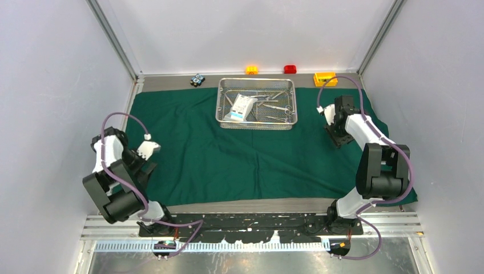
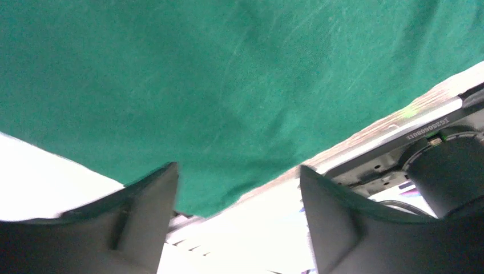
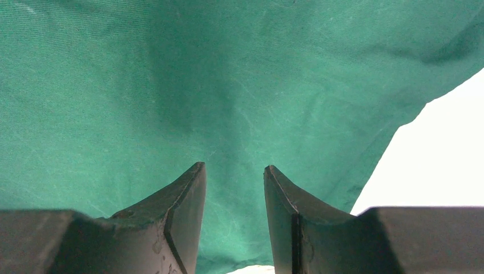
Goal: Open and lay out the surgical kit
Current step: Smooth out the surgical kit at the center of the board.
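From above, saw drape (image 1: pixel 228 160) spread flat, open cloth between the arms; tray (image 1: pixel 255 125) at its far edge held pouch (image 1: pixel 242 107) and slim tools (image 1: pixel 275 105), hard to tell apart; orange block (image 1: pixel 251 69), red block (image 1: pixel 290 69) and yellow box (image 1: pixel 325 78) beyond. At left wrist, found left claw (image 2: pixel 240 171) released over drape's near edge. At right wrist, found right claw (image 3: pixel 234 171) released above drape, glare past its edge.

Black-and-white arms (image 1: pixel 108 157), looping purple cables (image 1: pixel 349 77).
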You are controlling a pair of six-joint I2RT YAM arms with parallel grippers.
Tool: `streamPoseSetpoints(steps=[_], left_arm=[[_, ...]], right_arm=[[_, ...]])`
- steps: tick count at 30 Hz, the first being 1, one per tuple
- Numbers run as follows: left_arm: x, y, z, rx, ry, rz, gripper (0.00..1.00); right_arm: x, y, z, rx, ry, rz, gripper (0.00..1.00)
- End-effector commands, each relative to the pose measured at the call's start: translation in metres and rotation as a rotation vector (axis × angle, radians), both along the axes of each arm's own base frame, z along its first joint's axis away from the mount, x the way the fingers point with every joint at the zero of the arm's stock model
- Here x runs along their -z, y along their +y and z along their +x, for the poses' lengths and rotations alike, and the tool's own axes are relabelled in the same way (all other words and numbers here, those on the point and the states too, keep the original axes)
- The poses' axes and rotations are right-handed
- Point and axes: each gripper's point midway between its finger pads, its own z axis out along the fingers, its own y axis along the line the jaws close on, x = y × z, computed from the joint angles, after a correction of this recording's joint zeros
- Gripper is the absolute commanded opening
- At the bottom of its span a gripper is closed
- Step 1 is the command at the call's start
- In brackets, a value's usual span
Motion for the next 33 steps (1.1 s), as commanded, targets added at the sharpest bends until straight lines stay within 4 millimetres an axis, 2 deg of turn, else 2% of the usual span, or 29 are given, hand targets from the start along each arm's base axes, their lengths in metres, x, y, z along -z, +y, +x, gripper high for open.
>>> streamPoseSetpoints(steps=[1,3,9,14,17,27,33], left_arm=[[-0.007,-0.002,0.011,-0.001,-0.083,-0.009,0.96],[-0.001,0.001,0.011,-0.011,-0.058,-0.009,1.00],[0.025,0.006,0.009,-0.019,-0.012,-0.002,1.00],[0.044,0.008,-0.002,0.005,0.023,0.019,0.98],[0.054,0.012,-0.009,0.015,0.054,0.044,0.88],[0.074,0.020,-0.024,0.017,0.143,0.082,0.44],[0.082,0.028,-0.032,0.020,0.170,0.107,0.07]], right_arm=[[-0.015,-0.001,0.016,0.004,-0.056,-0.018,0.47],[-0.015,-0.001,0.017,0.003,-0.054,-0.018,0.47],[-0.010,-0.002,0.015,0.000,-0.037,-0.028,0.47],[-0.008,-0.002,0.012,0.000,-0.031,-0.032,0.47],[-0.008,-0.002,0.012,0.001,-0.031,-0.032,0.47],[-0.011,-0.003,0.007,0.003,-0.034,-0.038,0.47],[-0.010,-0.003,0.003,0.001,-0.029,-0.040,0.47]])
